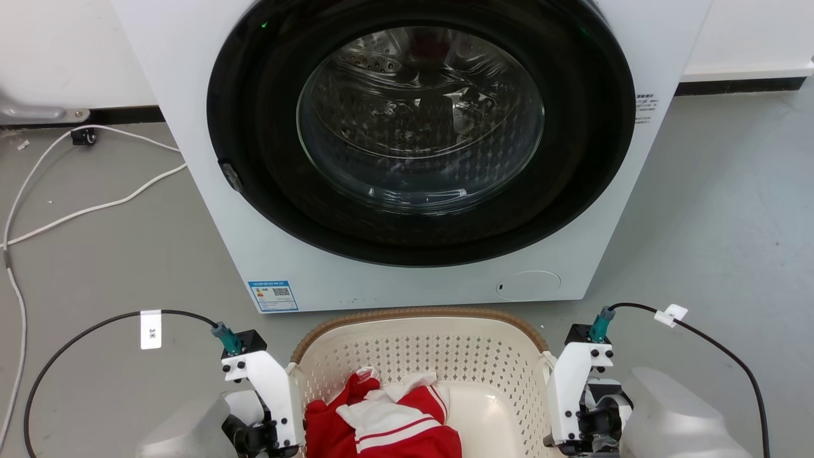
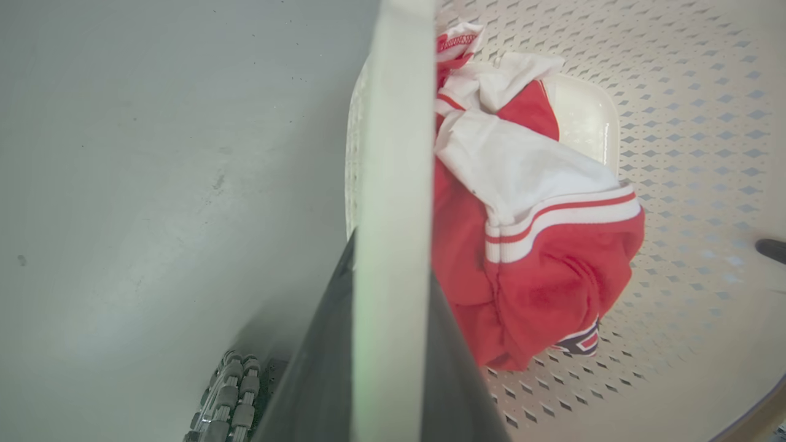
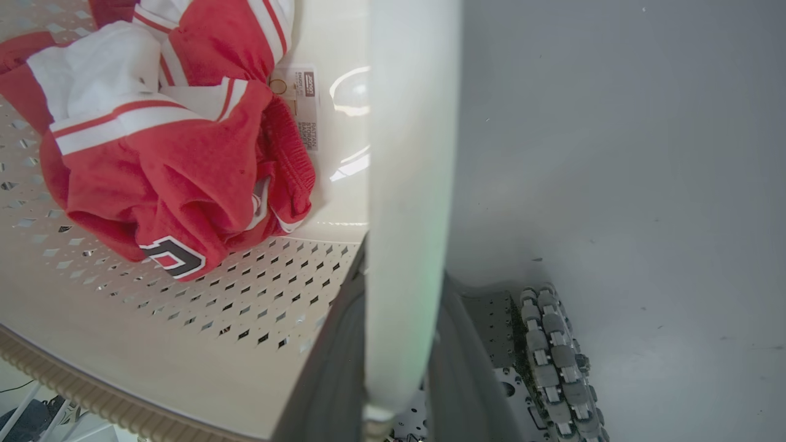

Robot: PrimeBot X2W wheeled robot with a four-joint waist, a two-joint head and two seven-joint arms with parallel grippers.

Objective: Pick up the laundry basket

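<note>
Left end effector (image 2: 393,264) and right end effector (image 3: 405,264) clamp laundry basket (image 1: 416,356) holding red garment (image 1: 394,436).

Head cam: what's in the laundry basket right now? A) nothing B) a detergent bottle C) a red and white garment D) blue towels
C: a crumpled red and white garment lies on the floor of the laundry basket.
</note>
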